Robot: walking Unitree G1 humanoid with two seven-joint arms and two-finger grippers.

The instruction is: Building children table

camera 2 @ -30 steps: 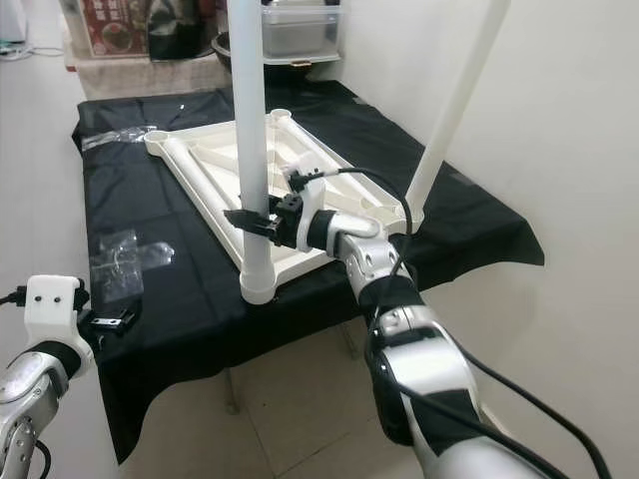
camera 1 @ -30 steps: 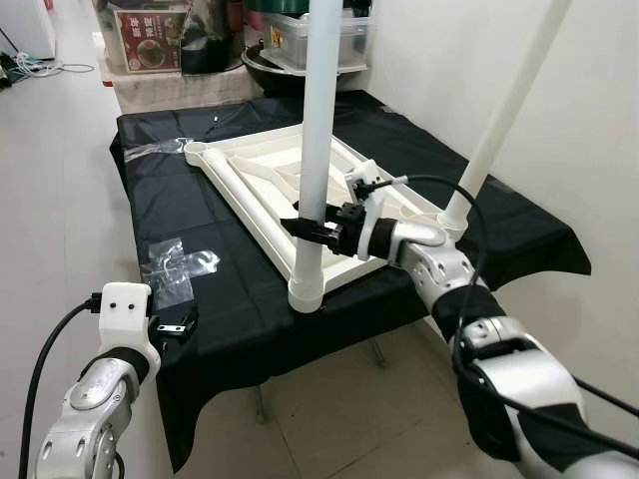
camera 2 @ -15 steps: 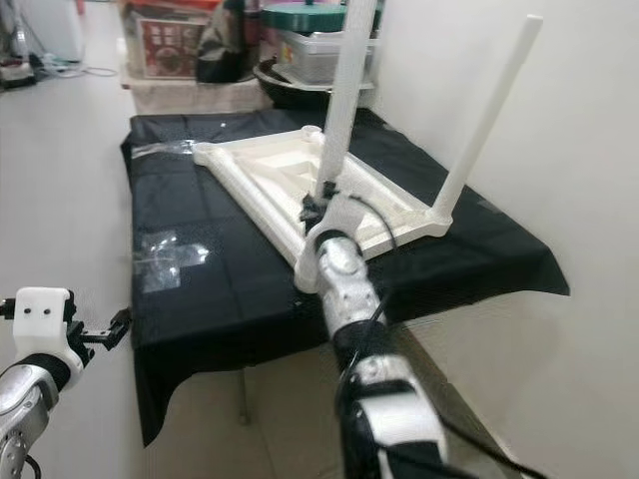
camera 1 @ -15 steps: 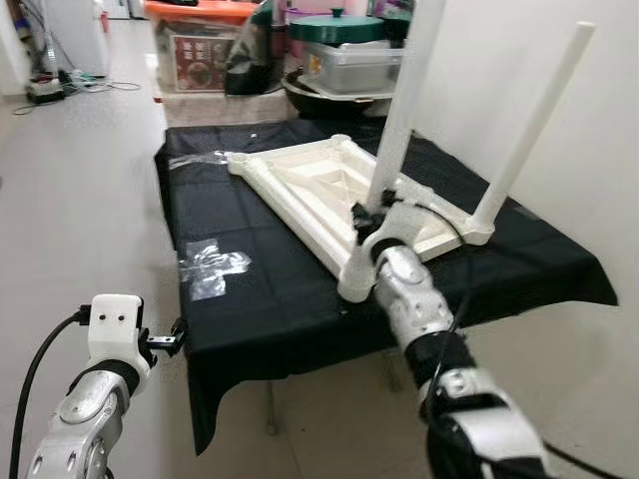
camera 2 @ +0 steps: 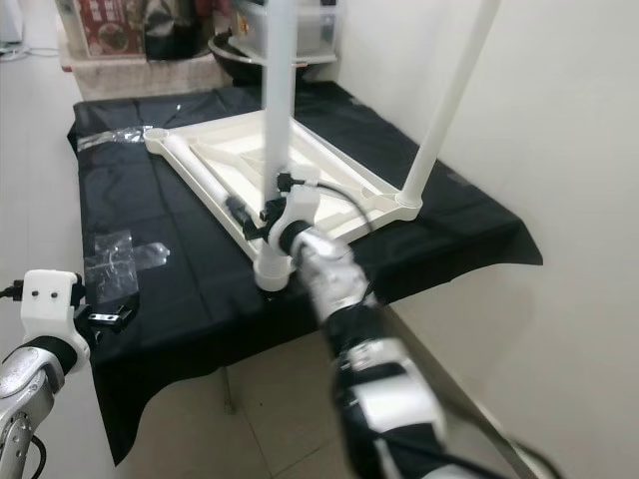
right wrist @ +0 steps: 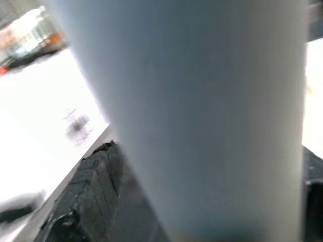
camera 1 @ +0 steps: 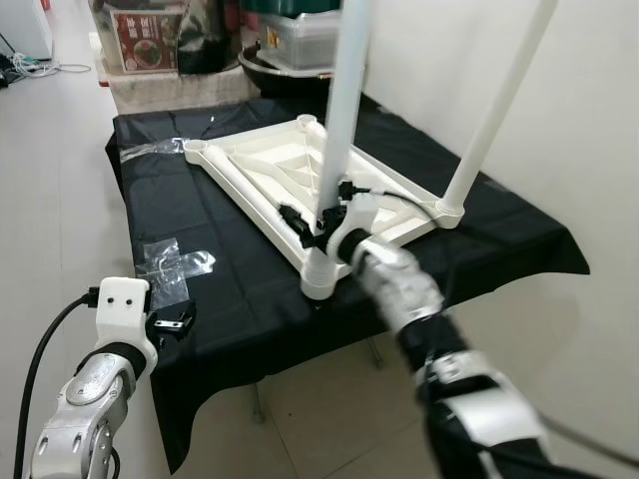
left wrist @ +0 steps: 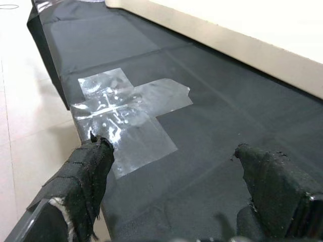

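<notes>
Upside down on a black cloth [camera 1: 240, 289] lay the cream children's table top [camera 1: 262, 170], with two white legs rising from its near corners: the near leg [camera 1: 339, 130] and the far leg [camera 1: 494, 120] by the wall. Seen from the left eye, the right gripper [camera 1: 321, 222] reached in low against the near leg just above its socket [camera 1: 320, 281], its black fingers on either side of the tube, while the left gripper [camera 1: 172, 324] hung off the cloth's near edge beside crossed strips of clear tape. From the right eye, the same arm crossed the cloth's front edge to the near leg, and storage boxes and pots [camera 2: 120, 30] stood on a cloth-covered surface behind. At the left wrist, the two padded fingers [left wrist: 81, 186] were spread wide apart over the cloth, nothing between them, with the crossed tape just ahead and the table top's rail beyond. At the right wrist, the pale leg sat between the fingers [right wrist: 88, 186], one on each flank, open around the tube.
</notes>
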